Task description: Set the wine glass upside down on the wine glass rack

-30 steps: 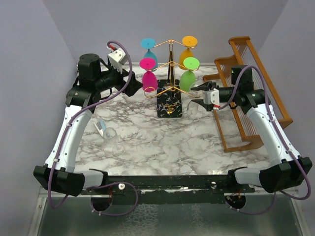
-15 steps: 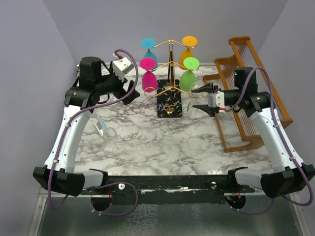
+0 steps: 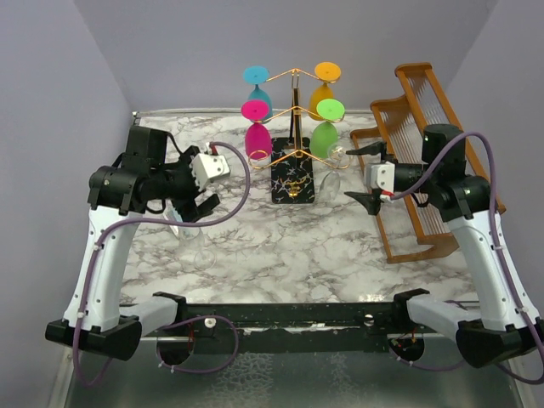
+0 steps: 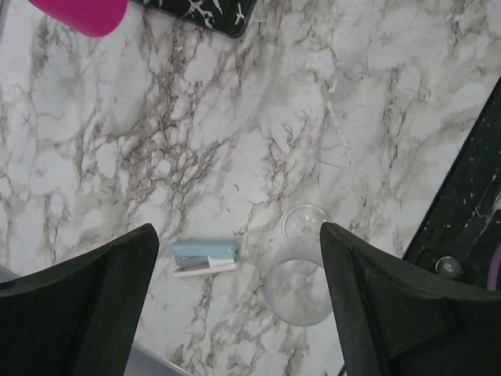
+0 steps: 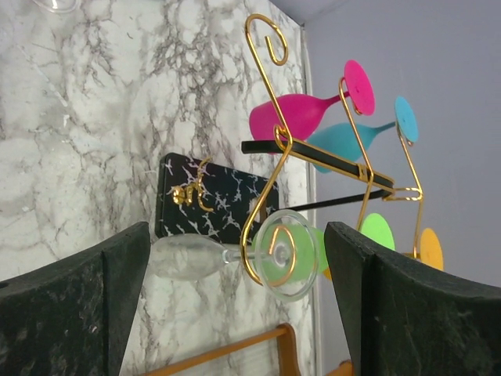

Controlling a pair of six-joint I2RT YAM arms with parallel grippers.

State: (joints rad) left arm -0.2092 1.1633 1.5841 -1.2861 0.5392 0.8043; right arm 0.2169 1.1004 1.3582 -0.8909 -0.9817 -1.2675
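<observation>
The wine glass rack (image 3: pixel 292 127) is a gold wire stand on a black speckled base (image 5: pixel 211 200) at the back centre. A clear wine glass (image 5: pixel 196 258) hangs upside down from its lower right scroll arm, the foot (image 5: pixel 307 270) caught in the curl. It also shows from above (image 3: pixel 331 170). My right gripper (image 5: pixel 236 235) is open, its fingers either side of this glass without touching; from above the right gripper (image 3: pixel 359 174) sits just right of the rack. My left gripper (image 4: pixel 239 258) is open above a second clear wine glass (image 4: pixel 301 282) standing upright on the table.
Pink (image 3: pixel 257 136), cyan (image 3: pixel 257 85), orange (image 3: pixel 325 81) and green (image 3: pixel 325 127) glasses hang on the rack. A light blue stapler (image 4: pixel 205 257) lies beside the standing glass. A brown wooden slatted rack (image 3: pixel 425 161) stands at the right, close behind my right arm.
My right gripper has opened and drawn back to the right, leaving the clear glass hanging on the rack. My left arm has swung from beside the rack down towards the near left.
</observation>
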